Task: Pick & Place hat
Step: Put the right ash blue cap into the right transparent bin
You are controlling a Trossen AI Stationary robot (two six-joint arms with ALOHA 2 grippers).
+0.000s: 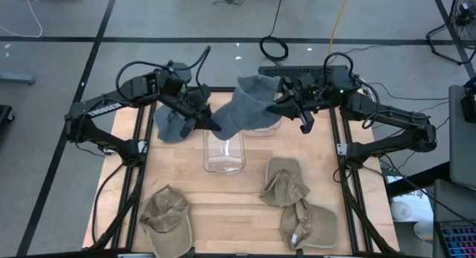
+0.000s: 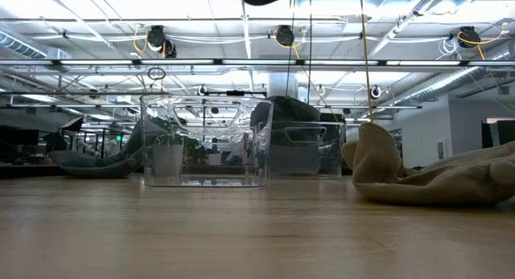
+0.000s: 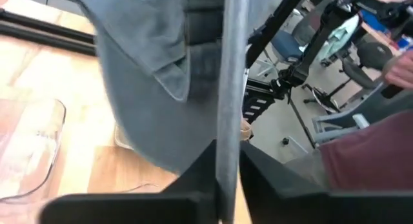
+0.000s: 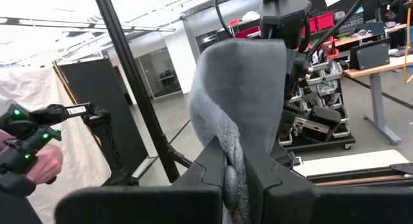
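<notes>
A grey hat point(image 1: 249, 105) is seen at the upper centre of the high view, pinched between the dark left gripper point(image 1: 216, 126) and the dark right gripper point(image 1: 277, 107). A second hat point(image 1: 172, 123), of a darker grey-blue, is seen to its left. Three khaki-tan caps point(image 1: 167, 217) point(image 1: 285, 181) point(image 1: 309, 227) are shown along the lower part of the frame. A clear, colourless bin point(image 1: 224, 149) is set at the centre, on a pale wooden table point(image 1: 230, 206) with a light grain, framed in black. In the right wrist view, the grey fabric is shown with a mottled, felted look.
</notes>
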